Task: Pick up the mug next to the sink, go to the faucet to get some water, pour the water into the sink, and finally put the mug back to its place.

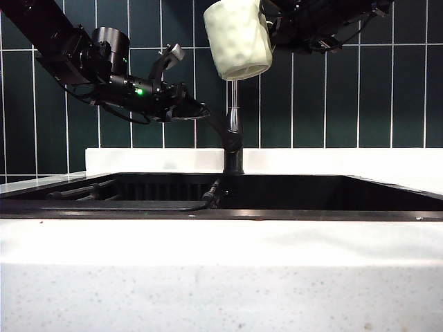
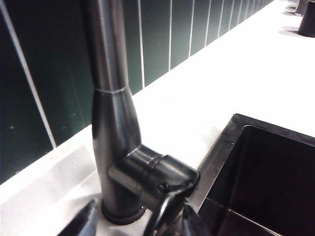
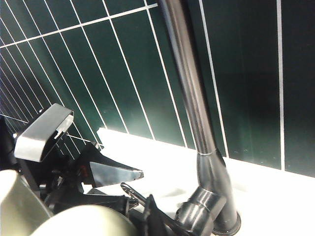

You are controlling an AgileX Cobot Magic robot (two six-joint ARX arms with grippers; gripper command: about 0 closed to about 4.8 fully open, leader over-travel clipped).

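Observation:
The cream dimpled mug (image 1: 237,38) hangs high in the exterior view, slightly tilted, base down, right over the faucet (image 1: 234,135). My right gripper (image 1: 268,26) is shut on its handle from the right. The faucet's top is hidden behind the mug. In the right wrist view the mug (image 3: 81,222) fills the near corner in front of the faucet pipe (image 3: 189,93). My left gripper (image 2: 140,227) stands open at the faucet base (image 2: 115,147), its fingers (image 2: 81,223) either side of the thin lever (image 2: 165,212). The black sink (image 1: 291,190) lies below.
A dark green tiled wall (image 1: 332,90) backs the white speckled countertop (image 1: 221,270). A black rack with bars sits inside the sink. The left arm (image 1: 83,59) reaches in from the upper left. Dark objects (image 2: 307,19) stand far along the counter.

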